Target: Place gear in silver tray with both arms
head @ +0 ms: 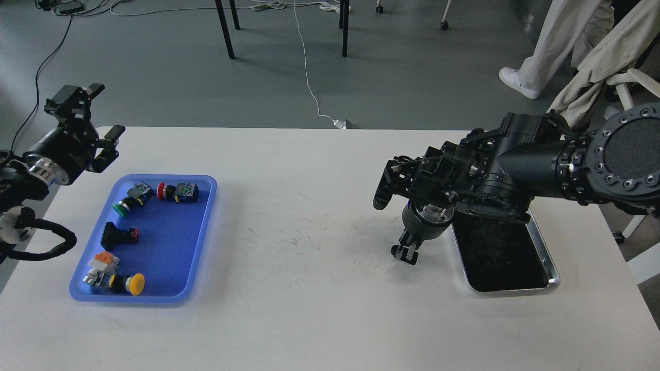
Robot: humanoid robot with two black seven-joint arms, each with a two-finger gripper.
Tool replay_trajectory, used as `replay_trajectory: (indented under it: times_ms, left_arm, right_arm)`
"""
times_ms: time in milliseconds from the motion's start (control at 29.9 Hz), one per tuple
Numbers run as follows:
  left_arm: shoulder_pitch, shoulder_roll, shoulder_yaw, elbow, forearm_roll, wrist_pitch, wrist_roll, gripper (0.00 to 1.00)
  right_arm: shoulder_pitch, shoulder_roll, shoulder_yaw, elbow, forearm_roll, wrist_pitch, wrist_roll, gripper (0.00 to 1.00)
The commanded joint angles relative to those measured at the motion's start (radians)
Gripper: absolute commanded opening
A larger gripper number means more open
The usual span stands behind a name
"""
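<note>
Our silver tray (550, 256) holds nothing yet; all parts sit in the blue tray (201, 226); left jaws spread empty; right jaws unclear.

We have one view only, from our head, looking forward and steeply down across the white table (309, 288). Our left arm (36, 175) enters at the left edge, our right arm (541, 165) large and close at the right. Beyond the table's far edge, grey floor (154, 77) fills the top.
</note>
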Motion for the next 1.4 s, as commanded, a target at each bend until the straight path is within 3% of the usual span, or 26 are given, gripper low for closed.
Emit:
replay_trajectory:
  times_ms: [0,201,301,468,535,1003,1036,1136,1170,1370]
  left_arm:
    - [0.000,0.000,0.000,0.000,0.000,0.000,0.000,0.98]
    - [0.000,0.000,0.000,0.001,0.000,0.000,0.000,0.98]
    - [0.000,0.000,0.000,0.001,0.000,0.000,0.000,0.98]
    - [0.002,0.000,0.000,0.001,0.000,0.000,0.000,0.98]
    - [0.002,-0.001,0.000,0.002,0.000,0.000,0.000,0.98]
    - [0.003,-0.003,0.000,0.003,0.002,0.000,0.000,0.98]
    - [0.003,-0.005,0.002,0.003,0.002,0.000,0.000,0.98]
    - [0.005,-0.005,0.000,0.003,0.002,0.000,0.000,0.98]
    - [0.008,-0.005,0.000,0.002,0.000,0.000,0.000,0.98]
    - [0.008,-0.003,-0.002,0.001,0.000,-0.026,0.000,0.98]
  right_arm:
    - [-0.003,0.000,0.000,-0.006,0.000,-0.001,0.000,0.28]
    - [-0.006,0.000,0.000,-0.016,0.000,-0.001,0.000,0.22]
    - [-0.009,0.000,-0.002,-0.017,0.000,0.000,0.000,0.11]
    - [-0.003,0.000,-0.002,-0.025,0.000,0.004,0.000,0.09]
    - [0.000,0.000,-0.003,-0.023,0.000,0.005,0.000,0.02]
    - [0.066,0.000,-0.005,0.007,0.028,0.022,0.000,0.02]
    - [0.066,0.000,-0.005,0.003,0.028,0.023,0.000,0.06]
    - [0.053,0.000,-0.002,-0.051,0.040,0.025,0.000,0.41]
    - [0.050,0.000,-0.002,-0.075,0.053,0.025,0.000,0.47]
    - [0.029,0.000,0.006,-0.184,0.116,0.027,0.000,0.58]
